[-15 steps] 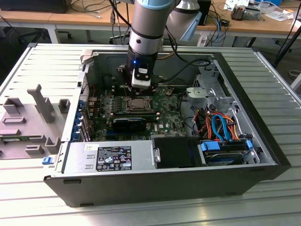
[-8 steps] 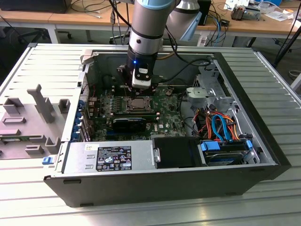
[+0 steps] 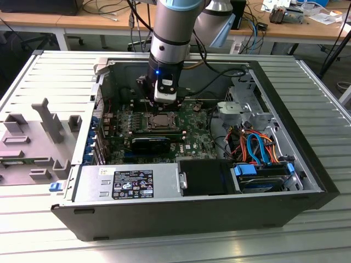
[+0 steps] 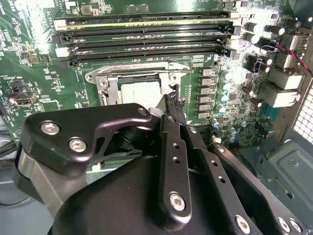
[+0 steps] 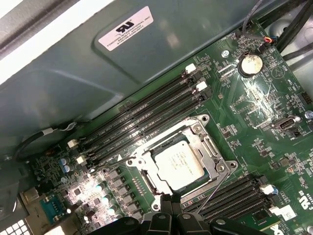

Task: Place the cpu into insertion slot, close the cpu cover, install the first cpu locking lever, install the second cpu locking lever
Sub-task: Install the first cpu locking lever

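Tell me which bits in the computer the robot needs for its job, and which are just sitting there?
Belongs to the job:
- cpu, sitting in the insertion slot
- cpu cover, down around the chip
- thin locking lever
- gripper, hovering at the socket's edge

Just sitting there:
- long black memory slots
- round coin battery
- blue and orange cables
- grey plastic holders outside the case

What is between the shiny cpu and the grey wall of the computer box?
In the first wrist view, four long black memory slots on the green board lie between the cpu and the grey case wall.
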Controlling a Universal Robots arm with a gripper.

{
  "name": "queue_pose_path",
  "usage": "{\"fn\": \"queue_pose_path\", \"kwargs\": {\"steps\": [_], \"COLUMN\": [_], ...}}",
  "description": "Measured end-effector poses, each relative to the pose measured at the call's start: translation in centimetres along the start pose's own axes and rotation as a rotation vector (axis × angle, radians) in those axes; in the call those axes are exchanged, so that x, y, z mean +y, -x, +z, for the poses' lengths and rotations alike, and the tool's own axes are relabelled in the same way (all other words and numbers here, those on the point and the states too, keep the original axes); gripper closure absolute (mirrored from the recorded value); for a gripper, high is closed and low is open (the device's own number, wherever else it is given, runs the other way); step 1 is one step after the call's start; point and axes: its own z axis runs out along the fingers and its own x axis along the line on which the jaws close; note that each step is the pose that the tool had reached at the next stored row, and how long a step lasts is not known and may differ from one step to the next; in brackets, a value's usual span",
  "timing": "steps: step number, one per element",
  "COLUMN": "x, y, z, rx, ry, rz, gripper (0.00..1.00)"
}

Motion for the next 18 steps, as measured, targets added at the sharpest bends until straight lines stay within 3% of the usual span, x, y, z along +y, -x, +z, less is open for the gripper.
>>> {"fn": "queue_pose_path", "kwargs": {"steps": [18], "x": [0.0], "y": [0.0], "z": [0.0], "rx": [-0.0006], "ry": [-0.0019], "rz": [-0.013], "gripper": [0.89]}}
